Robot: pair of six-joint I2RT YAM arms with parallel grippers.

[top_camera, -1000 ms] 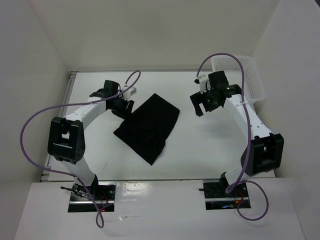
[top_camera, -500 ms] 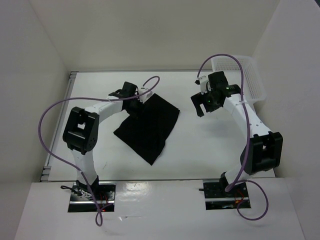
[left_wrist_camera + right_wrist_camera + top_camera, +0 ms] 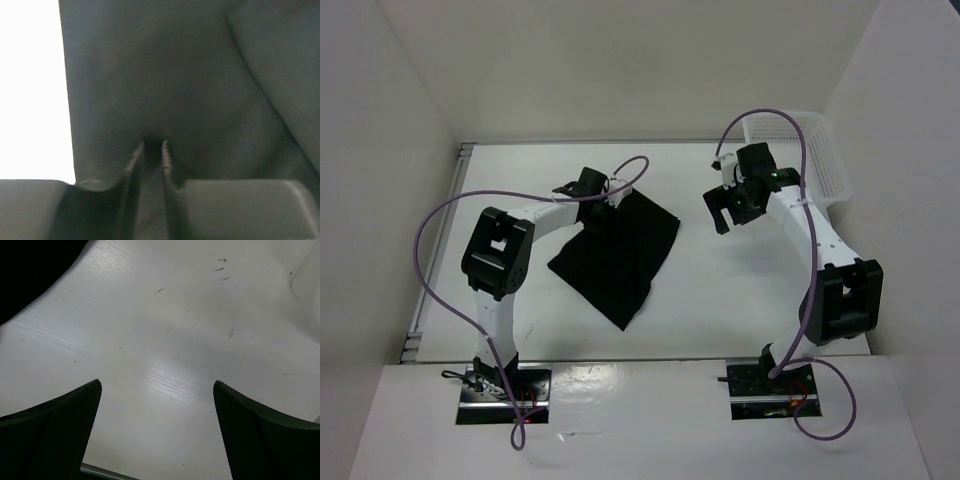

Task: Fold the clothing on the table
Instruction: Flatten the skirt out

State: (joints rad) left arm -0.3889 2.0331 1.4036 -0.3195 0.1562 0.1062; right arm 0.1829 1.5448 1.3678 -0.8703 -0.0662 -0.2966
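The black clothing (image 3: pixel 620 255) lies flat and diamond-wise on the white table (image 3: pixel 720 300), left of the middle. My left gripper (image 3: pixel 603 210) sits at its far-left edge. In the left wrist view dark clothing (image 3: pixel 175 75) fills most of the frame, and my left gripper (image 3: pixel 152 145) has its jaws drawn close with a fold of cloth pinched between them. My right gripper (image 3: pixel 725 215) hovers to the right of the cloth, apart from it. In the right wrist view that gripper (image 3: pixel 156 385) stands wide open over bare table (image 3: pixel 165 315), with the clothing (image 3: pixel 30 270) at the top left.
A white mesh basket (image 3: pixel 820 150) stands at the far right corner of the table, behind the right arm. White walls close in the left, back and right sides. A purple cable (image 3: pixel 440 260) loops out from the left arm.
The left arm swung right to the cloth's far-left edge, and its jaws closed on the fabric. The right arm barely moved.
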